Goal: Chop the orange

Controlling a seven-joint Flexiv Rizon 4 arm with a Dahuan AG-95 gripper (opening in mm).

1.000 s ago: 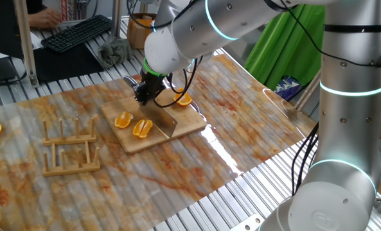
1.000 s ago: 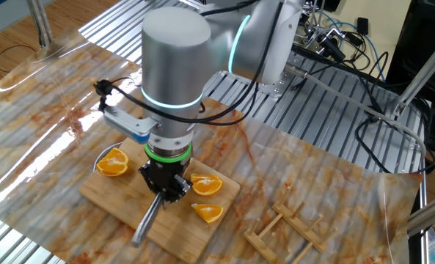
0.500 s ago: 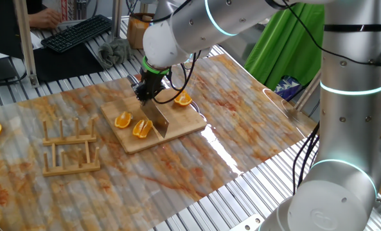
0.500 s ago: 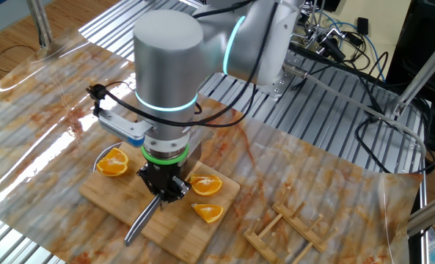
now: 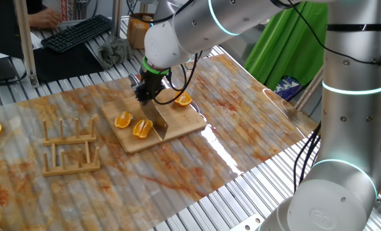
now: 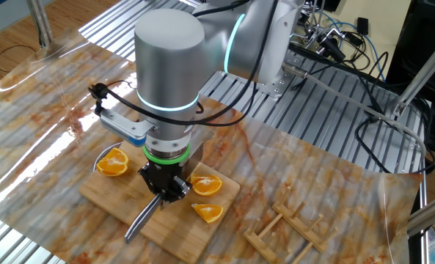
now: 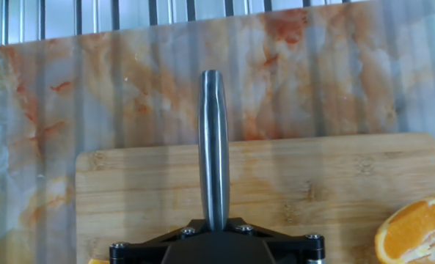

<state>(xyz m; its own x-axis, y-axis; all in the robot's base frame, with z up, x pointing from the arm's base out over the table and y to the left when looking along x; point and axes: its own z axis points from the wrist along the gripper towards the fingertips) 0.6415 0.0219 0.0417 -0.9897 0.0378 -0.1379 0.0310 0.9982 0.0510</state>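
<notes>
While clamped on the knife with blade edge down, tool stands over wooden board on bench. Orange already lying there as three wedges beside blade; possibly further chopping left.

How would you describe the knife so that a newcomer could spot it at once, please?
Find the wooden cutting board in the middle of the marbled table. The knife stands on it, its steel handle clamped in the gripper. It is the only metal thing among the orange pieces.
</notes>
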